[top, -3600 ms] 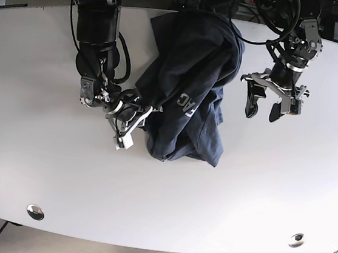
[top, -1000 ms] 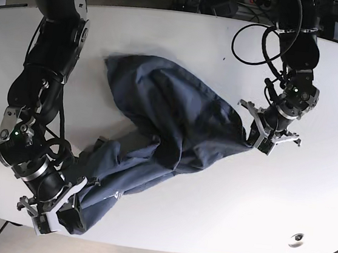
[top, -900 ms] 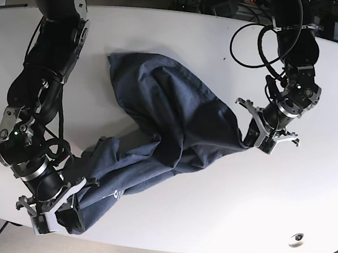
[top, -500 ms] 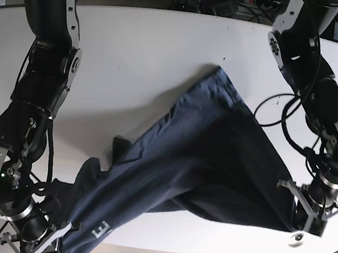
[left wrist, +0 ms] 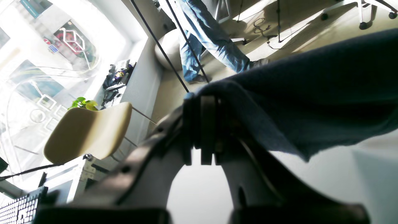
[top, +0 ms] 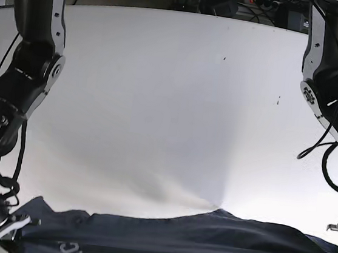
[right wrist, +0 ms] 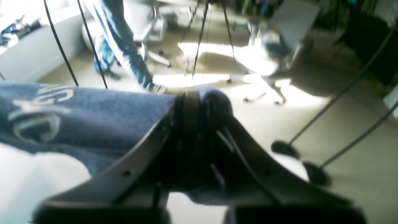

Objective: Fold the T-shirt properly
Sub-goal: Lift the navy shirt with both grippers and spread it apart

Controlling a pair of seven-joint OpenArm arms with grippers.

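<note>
While the T-shirt [top: 181, 238] hangs stretched in a long dark band along the near edge of the worktop [top: 159, 101], no fold is made yet; by my reading this is the spreading step, with laying flat and every fold left to do. At one end of the shirt the left tool [left wrist: 202, 127] is closed tight, its jaws pressed together on a pinch of navy cloth; at the other end the right tool [right wrist: 189, 115] is closed on cloth far from the pale printed lettering [right wrist: 34, 115]. Beyond the shirt the white worktop carries only a few small dark specks. Past the worktop's edge stand a yellow chair [left wrist: 87, 130], office chairs and a person in jeans [left wrist: 205, 37]; nothing blocks the cloth.
</note>
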